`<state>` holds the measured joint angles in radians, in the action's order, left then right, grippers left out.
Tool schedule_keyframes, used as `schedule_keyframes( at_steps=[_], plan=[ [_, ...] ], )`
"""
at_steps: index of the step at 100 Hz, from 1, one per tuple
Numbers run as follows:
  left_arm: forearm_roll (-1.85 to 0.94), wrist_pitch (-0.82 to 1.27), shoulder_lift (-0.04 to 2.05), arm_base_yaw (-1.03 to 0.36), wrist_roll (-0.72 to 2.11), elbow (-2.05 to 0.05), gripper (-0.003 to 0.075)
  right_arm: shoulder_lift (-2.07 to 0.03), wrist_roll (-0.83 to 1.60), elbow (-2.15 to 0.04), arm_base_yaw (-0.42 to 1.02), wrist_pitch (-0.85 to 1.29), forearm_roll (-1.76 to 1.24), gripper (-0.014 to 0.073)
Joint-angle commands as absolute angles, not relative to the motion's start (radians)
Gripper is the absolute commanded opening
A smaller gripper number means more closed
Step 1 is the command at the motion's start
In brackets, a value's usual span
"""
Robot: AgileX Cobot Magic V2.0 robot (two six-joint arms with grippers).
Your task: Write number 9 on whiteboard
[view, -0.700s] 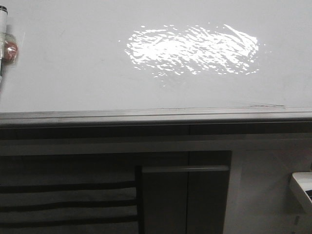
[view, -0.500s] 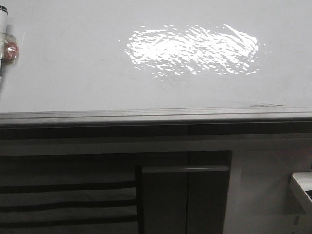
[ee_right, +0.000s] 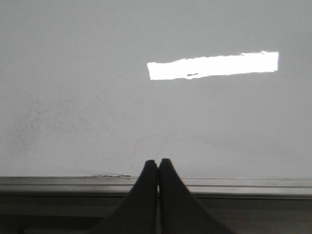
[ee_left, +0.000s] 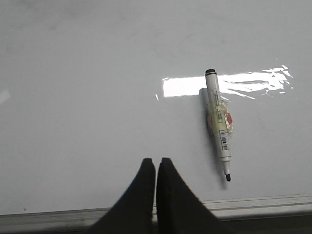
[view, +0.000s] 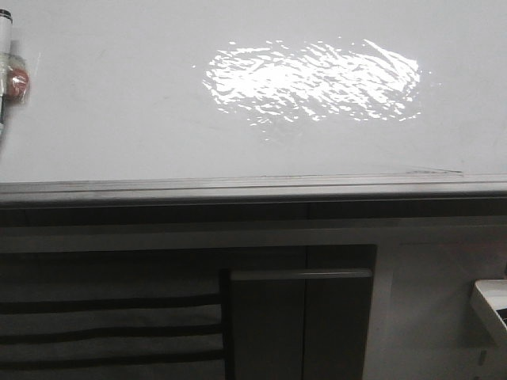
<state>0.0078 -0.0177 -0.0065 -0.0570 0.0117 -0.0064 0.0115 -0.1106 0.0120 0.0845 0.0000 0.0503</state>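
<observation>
The whiteboard (view: 119,95) fills the upper half of the front view, glossy white with a rippled glare patch and a grey edge rail (view: 253,188). No number 9 shows on it. A white marker (ee_left: 218,124) with its black tip bare lies flat on the board (ee_left: 87,87) in the left wrist view; its end shows at the front view's left edge (view: 6,55). My left gripper (ee_left: 156,162) is shut and empty, beside the marker near the rail. My right gripper (ee_right: 158,162) is shut and empty over the board's rail (ee_right: 243,185). Neither gripper shows in the front view.
Grey cabinet fronts (view: 301,317) with a handle (view: 301,274) stand below the board's rail. Dark slats (view: 111,328) lie at lower left. A white object's corner (view: 491,309) shows at lower right. Faint smudges mark the board (ee_right: 58,122) in the right wrist view.
</observation>
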Motion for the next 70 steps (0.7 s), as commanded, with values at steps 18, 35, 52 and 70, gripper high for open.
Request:
schedule_keyframes(
  at_steps=[18,35,52,70],
  plan=[
    [-0.021,-0.128,-0.032,-0.055,0.011,0.02,-0.002,0.029,-0.105,0.032,0.079,-0.104,0.06,-0.0072],
    [-0.14,-0.086,-0.032,-0.055,0.011,-0.084,-0.002,0.02,-0.105,-0.087,0.079,0.033,0.057,-0.0072],
    [-0.14,0.147,0.03,-0.055,0.011,-0.293,-0.002,-0.073,-0.105,-0.259,0.079,0.191,0.057,-0.0072],
    [-0.134,0.331,0.181,-0.055,0.048,-0.503,-0.002,-0.25,-0.105,-0.419,0.079,0.306,0.068,-0.0072]
  ],
)
